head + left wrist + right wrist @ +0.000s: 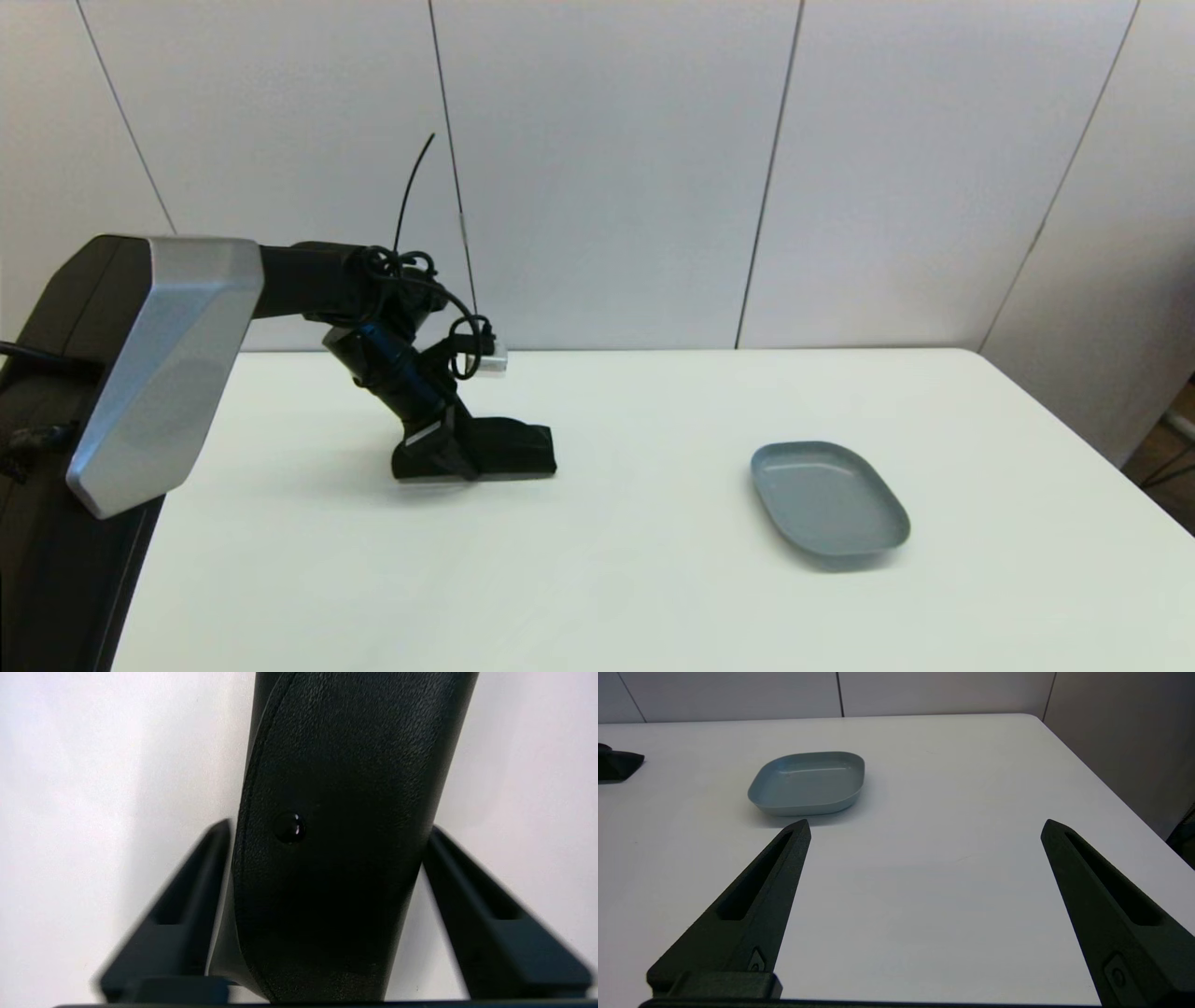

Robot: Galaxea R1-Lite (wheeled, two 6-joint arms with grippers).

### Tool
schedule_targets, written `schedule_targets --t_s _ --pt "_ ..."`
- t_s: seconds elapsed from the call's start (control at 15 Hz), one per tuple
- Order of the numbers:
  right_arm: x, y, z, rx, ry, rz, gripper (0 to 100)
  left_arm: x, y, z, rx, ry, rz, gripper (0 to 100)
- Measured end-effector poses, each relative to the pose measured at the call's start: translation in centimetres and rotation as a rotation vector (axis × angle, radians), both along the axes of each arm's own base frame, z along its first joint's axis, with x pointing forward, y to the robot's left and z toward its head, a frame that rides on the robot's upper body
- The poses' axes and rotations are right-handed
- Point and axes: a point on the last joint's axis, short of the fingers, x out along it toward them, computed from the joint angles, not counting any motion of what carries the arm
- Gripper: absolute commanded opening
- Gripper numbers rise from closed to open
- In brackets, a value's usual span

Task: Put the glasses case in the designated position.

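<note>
left gripper (439, 457): fingers pressed on both sides of glasses case (509, 451), case on table (597, 579), left half toward far edge | tray (829, 499): right half, well apart | right gripper (924, 830): spread, above table

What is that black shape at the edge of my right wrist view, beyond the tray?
Observer: One end of the glasses case. The left pincer is down over its other end.
Operator: Is it gripped?
Observer: The left wrist view shows one of the fingers on each side, set against the case.
Operator: Lifted?
Observer: No. In the head view it lies flat on the table, to the robot's left of the tray. Your open right pincer does not show there.
</note>
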Motion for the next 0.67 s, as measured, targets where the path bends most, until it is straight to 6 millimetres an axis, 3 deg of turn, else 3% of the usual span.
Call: schedule_targets --t_s 0.4,0.67 --pt "0.0 0.0 0.0 0.0 0.0 0.0 100 0.0 0.3 0.1 -0.001 0.0 0.009 0" --pt "0.0 0.0 0.0 0.0 0.0 0.001 100 -0.2 1.0 1.3 -0.012 -0.002 0.07 0"
